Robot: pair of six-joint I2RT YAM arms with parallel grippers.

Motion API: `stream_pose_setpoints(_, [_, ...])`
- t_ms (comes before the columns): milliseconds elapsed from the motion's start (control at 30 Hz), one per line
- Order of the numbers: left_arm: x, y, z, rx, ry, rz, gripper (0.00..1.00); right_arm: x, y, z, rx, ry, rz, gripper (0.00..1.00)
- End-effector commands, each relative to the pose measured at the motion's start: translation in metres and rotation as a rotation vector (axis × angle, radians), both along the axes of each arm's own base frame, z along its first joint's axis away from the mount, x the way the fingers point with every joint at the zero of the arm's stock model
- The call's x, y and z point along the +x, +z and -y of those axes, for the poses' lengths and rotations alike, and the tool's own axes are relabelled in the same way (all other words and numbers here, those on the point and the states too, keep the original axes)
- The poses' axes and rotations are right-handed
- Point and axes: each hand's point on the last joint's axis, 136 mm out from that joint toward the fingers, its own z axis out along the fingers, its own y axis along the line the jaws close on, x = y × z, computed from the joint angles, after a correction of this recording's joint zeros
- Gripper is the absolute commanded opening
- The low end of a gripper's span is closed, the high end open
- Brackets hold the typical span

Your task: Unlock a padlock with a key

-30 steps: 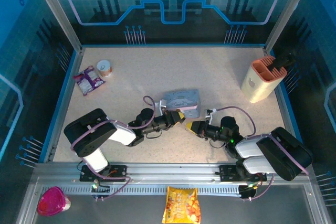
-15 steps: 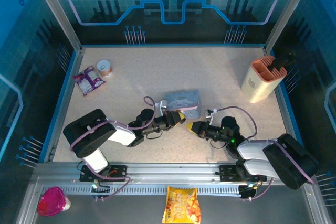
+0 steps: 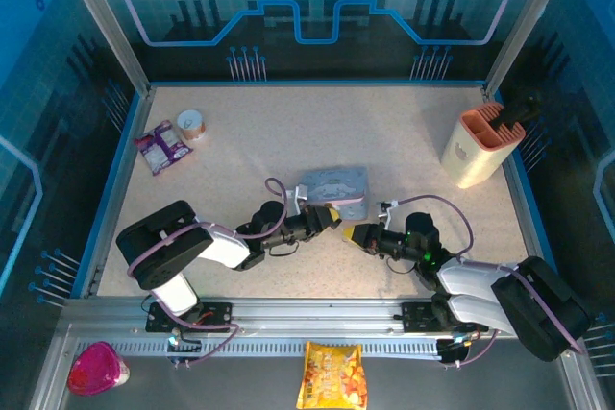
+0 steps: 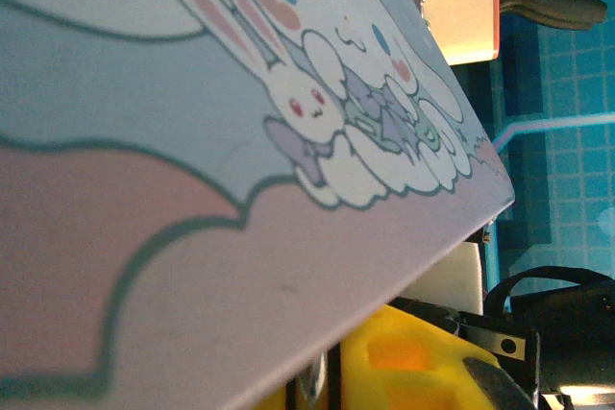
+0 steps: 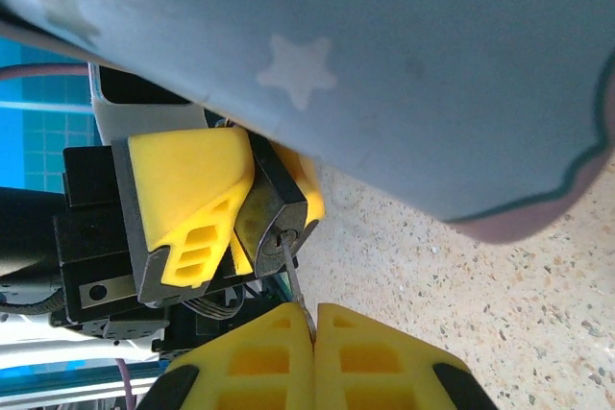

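Padlock [image 5: 274, 216] clamped between left fingers [image 5: 187, 189], key [image 5: 291, 282] pinched in right fingers [image 5: 250, 360], touching it

Black-and-white arms [image 3: 223, 247], purple cables [image 3: 459, 210], yellow gripper fingers [image 5: 375, 357].

One padlock [image 5: 274, 210], one key [image 5: 291, 278], one tin [image 3: 333, 183], two snack packets [image 3: 160, 147] [image 3: 331, 376], one holder [image 3: 476, 149], two arms [image 3: 213, 243] [image 3: 473, 280].

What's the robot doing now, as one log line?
left gripper: shut on padlock | right gripper: shut on key | key tip at keyhole
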Motion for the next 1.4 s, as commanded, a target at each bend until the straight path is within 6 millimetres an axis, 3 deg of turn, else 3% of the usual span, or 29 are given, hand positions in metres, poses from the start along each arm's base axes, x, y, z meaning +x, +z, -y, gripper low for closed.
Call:
stream_pose_setpoints(0, [-0.048,0.029,0.033,-0.07,-0.239,0.057,0.0,0.034,0.038,0.007,0.041,-0.108,0.144,0.0])
stream_pose_setpoints(300, [-0.054,0.036,0.035,-0.064,-0.269,0.077,0.0,0.038,0.034,0.014,0.036,-0.111,0.128,0.0])
stream_pose_setpoints(700, [-0.054,0.055,0.045,-0.111,-0.269,0.109,0.0,0.034,0.038,0.003,0.043,-0.092,0.14,0.0])
stream_pose_setpoints(1367, [-0.076,0.091,0.063,-0.21,-0.355,0.17,0.0,0.043,0.053,0.005,0.127,-0.132,0.141,0.0])
